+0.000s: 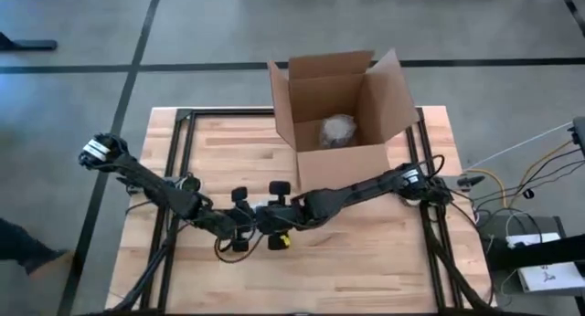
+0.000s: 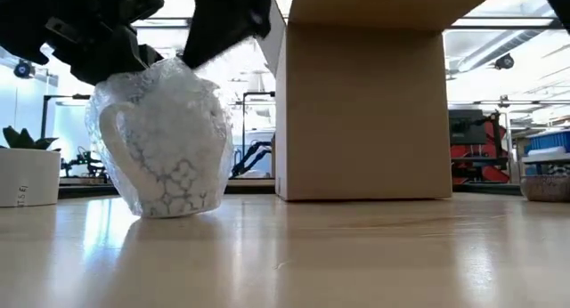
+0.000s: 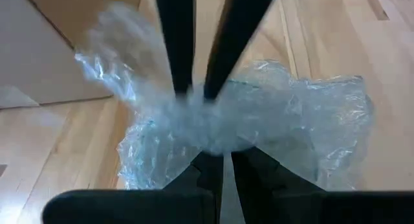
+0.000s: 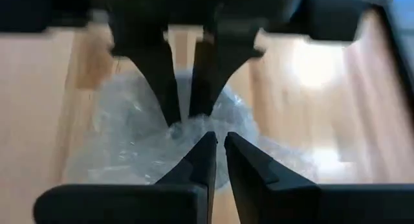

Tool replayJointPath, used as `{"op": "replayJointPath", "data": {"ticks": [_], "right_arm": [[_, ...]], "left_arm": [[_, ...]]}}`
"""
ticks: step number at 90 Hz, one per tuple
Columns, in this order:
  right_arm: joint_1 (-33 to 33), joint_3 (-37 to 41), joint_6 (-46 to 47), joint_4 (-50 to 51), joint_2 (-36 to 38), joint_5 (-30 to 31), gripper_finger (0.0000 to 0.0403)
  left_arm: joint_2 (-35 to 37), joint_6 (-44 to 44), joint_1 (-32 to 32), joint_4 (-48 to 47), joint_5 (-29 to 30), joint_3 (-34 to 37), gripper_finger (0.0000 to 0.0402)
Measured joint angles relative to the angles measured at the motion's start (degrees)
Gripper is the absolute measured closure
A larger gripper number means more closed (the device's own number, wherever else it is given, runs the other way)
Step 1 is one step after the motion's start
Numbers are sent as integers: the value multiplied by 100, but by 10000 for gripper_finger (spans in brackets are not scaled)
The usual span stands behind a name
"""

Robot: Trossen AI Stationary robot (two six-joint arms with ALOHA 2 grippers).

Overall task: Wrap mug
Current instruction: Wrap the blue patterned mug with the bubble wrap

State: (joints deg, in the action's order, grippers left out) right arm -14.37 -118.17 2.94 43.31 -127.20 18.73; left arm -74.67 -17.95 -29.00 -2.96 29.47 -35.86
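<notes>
The mug [image 2: 165,139] stands upright on the wooden desk [image 1: 366,252], already covered in bubble wrap [image 3: 284,120] that bunches together over its top; its handle shows through the plastic in the low view. It sits near the middle of the desk, well in front of the open cardboard box [image 1: 343,106], which holds another bubble-wrapped bundle [image 1: 337,129].

Both arms meet directly over the mug, one from each side. The left claw [image 3: 223,160] has its fingers nearly together, pinching the gathered wrap at the mug's top — the plastic is drawn in between its tips. The right claw [image 4: 218,141] faces it from the other side, its fingers also drawn close with only a thin gap, their tips at the same knot of wrap. Whether the right one truly grips the plastic or only touches it I cannot tell. In the high view the two claws hide the mug almost wholly — only their dark bodies show at that spot.
</notes>
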Motion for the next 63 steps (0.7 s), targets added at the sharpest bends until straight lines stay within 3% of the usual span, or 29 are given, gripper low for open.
{"op": "replayJointPath", "data": {"ticks": [19, 44, 63], "right_arm": [[233, -13, -189, -124, -408, -789, 385], [292, 2, -533, -63, -568, -1190, 385], [311, -31, -922, -7, -568, -1201, 385]], "left_arm": [[291, 71, -18, -239, -99, 24, 381], [1712, -303, -256, -1373, 0, 7, 381], [2072, -1591, -649, -1768, -46, 426, 381]]}}
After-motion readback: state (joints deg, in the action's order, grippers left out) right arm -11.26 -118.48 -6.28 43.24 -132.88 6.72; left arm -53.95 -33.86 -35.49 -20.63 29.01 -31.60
